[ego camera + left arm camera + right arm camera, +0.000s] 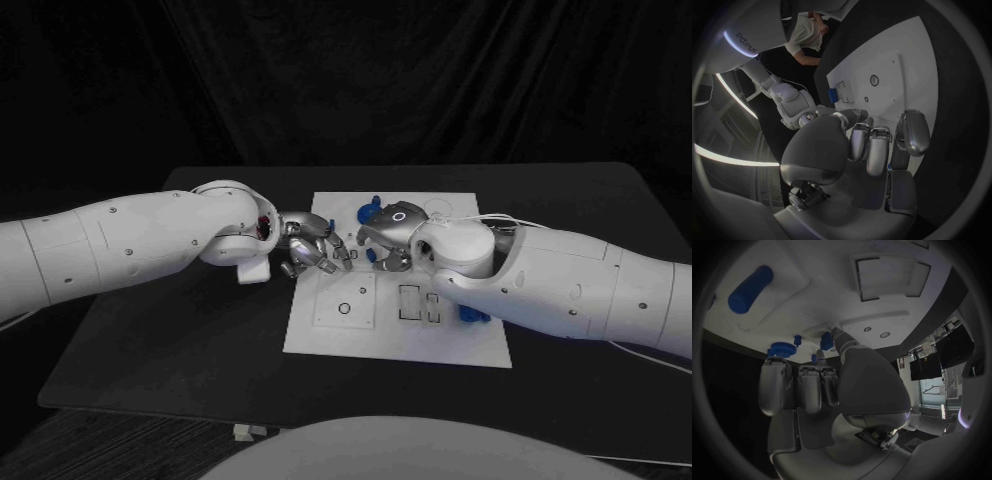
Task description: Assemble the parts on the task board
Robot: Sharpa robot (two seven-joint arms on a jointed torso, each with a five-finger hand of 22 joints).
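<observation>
Head view looks down on a black tabletop (pixel 173 340) with the white task board (pixel 404 335) lying in its middle, and both arms reach in over the board's far half. The left robot hand (pixel 310 250) hangs over the board's left edge with its fingers curled downward; whether anything sits between them I cannot tell. The right robot hand (pixel 387 235) is just beside it, nearly touching, its fingers also bent in, and its hold cannot be made out from above. Small blue parts (pixel 368 212) lie at the board's far edge, just behind the two hands, and another blue part (pixel 472 315) shows at the board's right side, close under the right forearm. In the right wrist view a blue cylinder (pixel 750 289) lies on the board well apart from the fingers (pixel 776 382), while a blue toothed disc (pixel 783 348) and a few small blue pieces (pixel 826 341) lie just beyond the fingertips. In the left wrist view the fingers (pixel 873 147) are folded in over the board, and a blue block (pixel 832 95) sits by a rectangular recess farther off. Writing on the robot's body there is upside down and reads "sharpa".
</observation>
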